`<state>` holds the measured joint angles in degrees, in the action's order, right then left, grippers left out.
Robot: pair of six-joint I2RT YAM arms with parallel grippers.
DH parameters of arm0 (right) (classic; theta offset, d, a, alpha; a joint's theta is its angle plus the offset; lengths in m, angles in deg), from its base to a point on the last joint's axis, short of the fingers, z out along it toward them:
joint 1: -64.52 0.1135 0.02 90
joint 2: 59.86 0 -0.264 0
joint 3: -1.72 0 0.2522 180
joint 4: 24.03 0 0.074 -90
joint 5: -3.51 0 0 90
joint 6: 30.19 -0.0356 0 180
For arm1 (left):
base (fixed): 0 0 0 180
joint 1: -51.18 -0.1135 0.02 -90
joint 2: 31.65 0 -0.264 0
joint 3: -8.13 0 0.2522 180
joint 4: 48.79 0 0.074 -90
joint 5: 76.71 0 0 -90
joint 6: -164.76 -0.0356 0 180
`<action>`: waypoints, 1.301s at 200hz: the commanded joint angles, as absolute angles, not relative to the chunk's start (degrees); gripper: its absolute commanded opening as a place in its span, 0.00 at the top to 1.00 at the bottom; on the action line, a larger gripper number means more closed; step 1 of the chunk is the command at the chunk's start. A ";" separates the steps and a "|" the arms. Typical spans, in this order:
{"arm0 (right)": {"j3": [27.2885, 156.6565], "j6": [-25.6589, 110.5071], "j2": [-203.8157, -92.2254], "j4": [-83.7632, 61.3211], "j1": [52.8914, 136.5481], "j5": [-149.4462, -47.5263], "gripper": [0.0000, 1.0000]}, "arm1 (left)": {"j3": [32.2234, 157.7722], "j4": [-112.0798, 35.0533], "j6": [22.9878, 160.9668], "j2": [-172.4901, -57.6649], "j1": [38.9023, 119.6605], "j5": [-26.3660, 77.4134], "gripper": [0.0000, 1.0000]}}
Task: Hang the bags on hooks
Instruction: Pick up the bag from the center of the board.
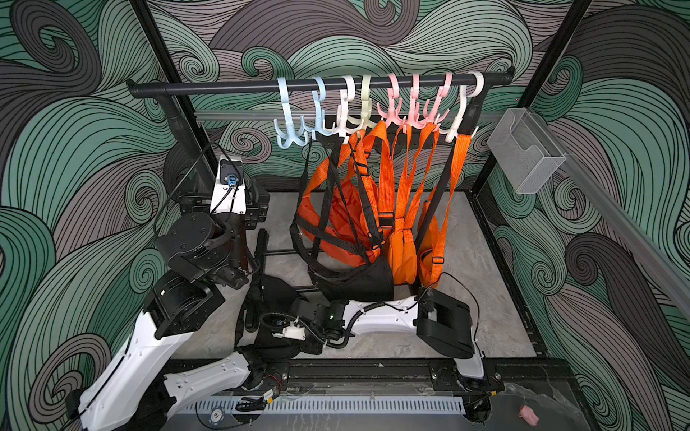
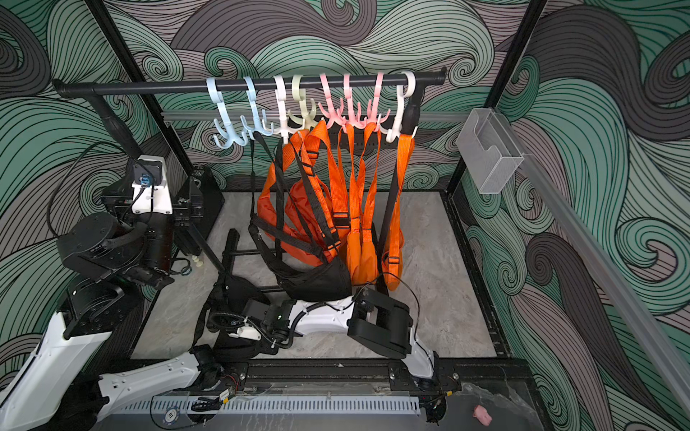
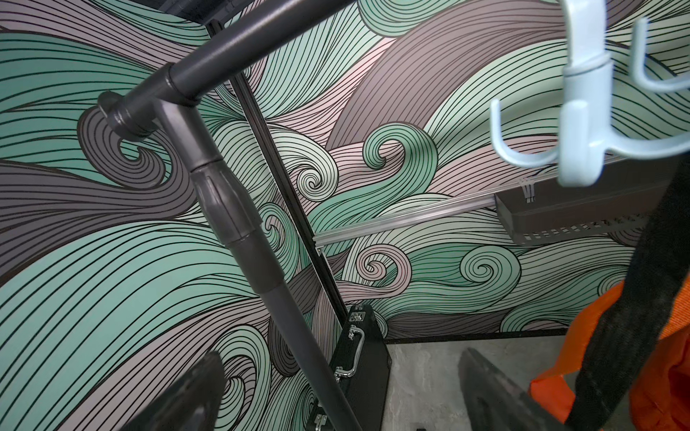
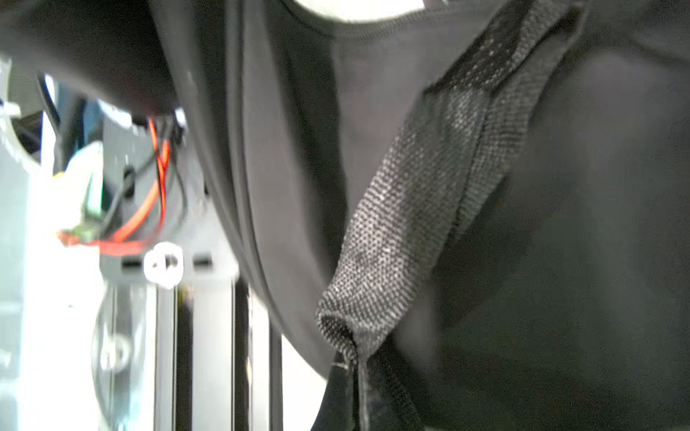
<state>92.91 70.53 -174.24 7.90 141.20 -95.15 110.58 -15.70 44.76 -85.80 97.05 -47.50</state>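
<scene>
- The grey marbled floor (image 1: 466, 261) lies close under the right fingers and far below the left ones.
- The black rail (image 1: 224, 87) runs high across the back. Its end and slanted post (image 3: 239, 224) stand just ahead of the left fingers, apart from them.
- Orange bags (image 1: 399, 242) hang by their straps from hooks along the rail. They are higher than the right fingers and farther back, and well apart from the left fingers.
- A hanging black pouch (image 1: 358, 283) dangles in front of the orange bags, near the right fingers but apart from them.
- The black bag (image 1: 276, 294) slumps low by the floor, on no hook, right at the right fingers. Its cloth fills the right wrist view.
- The left gripper (image 3: 339, 356) is raised, its fingers (image 3: 186, 392) spread wide with nothing between them.
- The right gripper (image 1: 261, 315) sits low with its fingers together. They are buried in black cloth in both top views.
- A black case (image 3: 358, 358) with a metal handle stands on the floor beyond the left fingers, behind the post.
- A clear wall holder (image 1: 522, 153) is well apart from both sets of fingers.
- The bag's woven strap (image 4: 429, 194) narrows to a tight fold right at the right fingers, apparently pinched by them.
- A pale blue hook (image 3: 582, 123), bare, is the hook nearest the left fingers. It sits above them, not touching.
- A small pink scrap (image 1: 528, 414) lies far from both.
</scene>
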 commanded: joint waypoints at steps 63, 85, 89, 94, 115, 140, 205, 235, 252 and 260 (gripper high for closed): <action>87.24 73.86 -144.82 14.51 137.60 -84.34 1.00 | 102.18 3.61 53.02 -73.85 96.80 -2.22 0.02; 89.73 75.09 -141.48 16.25 136.75 -83.88 1.00 | 103.38 10.82 55.01 -73.68 96.80 6.02 0.02; 90.22 75.10 -140.93 16.53 136.56 -84.02 1.00 | 103.73 12.74 55.33 -73.93 96.80 7.11 0.03; 91.01 75.10 -140.30 16.95 136.42 -84.30 1.00 | 104.34 14.63 55.81 -74.23 96.80 8.31 0.03; 93.67 75.12 -137.69 17.90 136.06 -85.75 1.00 | 106.36 21.54 58.48 -75.67 96.80 12.83 0.05; 96.39 75.82 -134.13 18.67 135.82 -86.02 1.00 | 107.38 25.79 61.34 -76.64 96.79 17.08 0.05; 102.65 75.47 -128.36 22.14 135.53 -85.65 1.00 | 102.83 28.80 65.42 -76.88 96.89 21.68 0.09; 104.22 75.47 -127.02 22.58 135.53 -85.18 1.00 | 97.52 26.54 67.34 -77.32 96.88 24.90 0.09; 104.84 75.32 -126.18 22.34 135.53 -85.89 1.00 | 95.32 25.64 67.93 -78.66 96.96 26.01 0.09; 105.24 75.12 -125.91 22.31 135.62 -86.19 1.00 | 93.83 23.57 68.60 -78.70 96.97 26.65 0.09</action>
<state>103.31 74.57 -127.19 21.87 135.85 -85.36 96.39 26.29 66.16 -77.49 97.05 22.97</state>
